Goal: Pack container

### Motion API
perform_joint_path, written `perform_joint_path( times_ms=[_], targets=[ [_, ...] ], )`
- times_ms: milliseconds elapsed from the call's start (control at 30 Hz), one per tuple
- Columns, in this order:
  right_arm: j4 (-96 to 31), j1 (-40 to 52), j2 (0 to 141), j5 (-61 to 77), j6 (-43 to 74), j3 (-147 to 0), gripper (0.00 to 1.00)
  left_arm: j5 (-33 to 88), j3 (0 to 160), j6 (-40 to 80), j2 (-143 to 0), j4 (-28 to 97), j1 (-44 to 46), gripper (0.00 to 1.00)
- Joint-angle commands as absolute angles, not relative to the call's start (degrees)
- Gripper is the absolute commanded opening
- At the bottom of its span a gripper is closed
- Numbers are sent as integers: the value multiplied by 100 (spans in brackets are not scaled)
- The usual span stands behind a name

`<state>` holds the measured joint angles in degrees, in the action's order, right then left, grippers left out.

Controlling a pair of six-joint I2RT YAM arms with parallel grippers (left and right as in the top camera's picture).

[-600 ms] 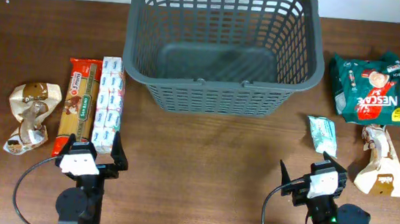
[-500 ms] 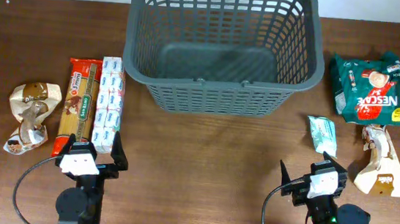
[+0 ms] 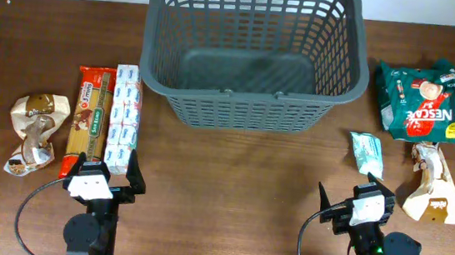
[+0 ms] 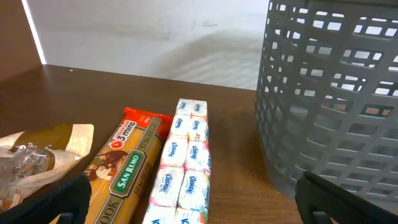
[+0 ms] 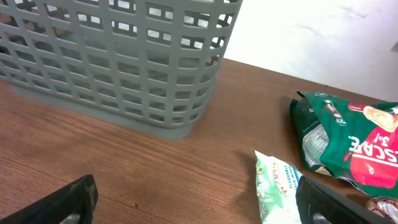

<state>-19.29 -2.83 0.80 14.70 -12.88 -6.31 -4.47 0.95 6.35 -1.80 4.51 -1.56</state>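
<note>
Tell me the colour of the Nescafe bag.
The Nescafe bag is dark green with a red label; overhead view shows it best.

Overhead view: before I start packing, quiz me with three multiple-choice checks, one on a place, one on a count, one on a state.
1. Relative to the large dark grey slotted plastic basket, where does the red and yellow spaghetti packet lie?
A. inside it
B. outside, to its left
C. outside, to its right

2. How many packets lie to the right of the basket?
A. one
B. three
C. five

3. What does the basket hold?
A. nothing
B. one packet
C. a full load

Answers:
1 B: it lies flat beside the row of white tissue packs.
2 B: the green Nescafe bag, the small pale green packet and the beige paper pouch.
3 A: its solid bottom shows bare.
</note>
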Motion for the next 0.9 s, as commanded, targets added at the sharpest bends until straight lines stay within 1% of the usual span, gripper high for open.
perform_joint_path(
  times_ms=[0, 367, 433, 567, 600, 667, 700, 733, 767, 867],
  targets=[
    [-1929, -226, 32, 1525, -1299, -589, 99, -405, 51, 683, -117, 436, -139, 99],
    [-1931, -226, 36, 1656, -1293, -589, 99, -405, 51, 683, -117, 436, -139, 99],
    [-1909, -226, 36, 1723, -1000, -591, 99, -405, 51, 683, -117, 436, -139, 99],
    [-2001, -228, 165, 1612, 506, -950, 99, -405, 51, 681, -115, 436, -139, 99],
    [-2259, -233, 578, 1116, 1020, -1540, 99, -405, 51, 683, -117, 436, -139, 99],
    [-2547, -233, 1264, 838, 834, -2296, 99, -405, 51, 681, -115, 436, -139, 99],
    [-2753, -233, 1785, 829, 484, -2838, 99, -405, 51, 681, -117, 436, -139, 99],
    [-3100, -233, 2453, 834, 51, -3590, 99, -405, 51, 681, -117, 436, -139, 99],
    [-3531, -233, 3087, 834, -137, -4401, 99, -405, 51, 681, -115, 436, -139, 99],
    [-4506, -231, 4296, 1031, -62, -6224, 99, -405, 51, 683, -117, 436, -139, 99]
  ],
)
